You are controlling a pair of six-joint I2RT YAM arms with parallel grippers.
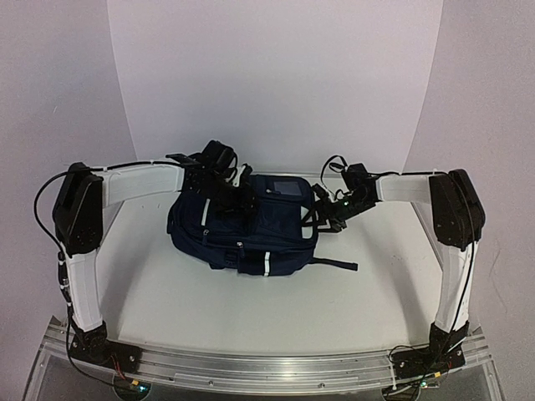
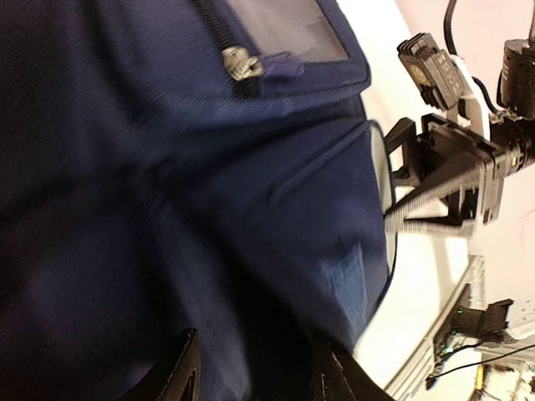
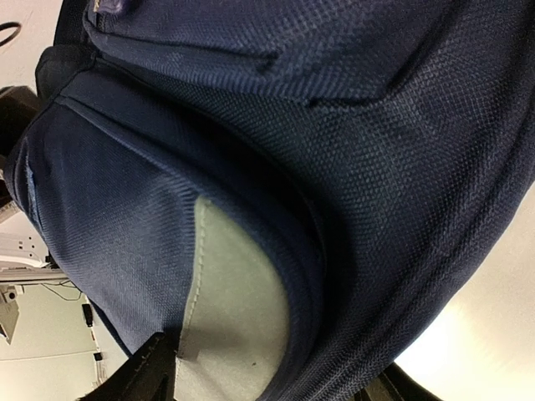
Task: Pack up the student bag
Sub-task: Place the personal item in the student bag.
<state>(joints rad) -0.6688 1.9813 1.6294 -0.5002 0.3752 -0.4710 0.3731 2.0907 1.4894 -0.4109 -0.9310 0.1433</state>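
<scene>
The student bag (image 1: 251, 225), navy with white stripes, lies on its back in the middle of the white table (image 1: 167, 292). My left gripper (image 1: 230, 200) hovers over its top left part. In the left wrist view that gripper (image 2: 255, 372) has its black fingers (image 2: 182, 372) apart, with blurred navy fabric (image 2: 167, 209) beyond them. A metal zipper pull (image 2: 238, 63) shows near the top. My right gripper (image 1: 322, 215) is at the bag's right end. In its own view it (image 3: 267, 380) is open, and its jaws straddle the bag's edge beside a grey patch (image 3: 234, 309).
A clear window pocket (image 1: 288, 188) sits on the bag's upper face. One dark strap (image 1: 334, 264) trails off to the right on the table. Curved white walls close in the back and sides. The right gripper (image 2: 451, 175) shows in the left wrist view, close by the bag.
</scene>
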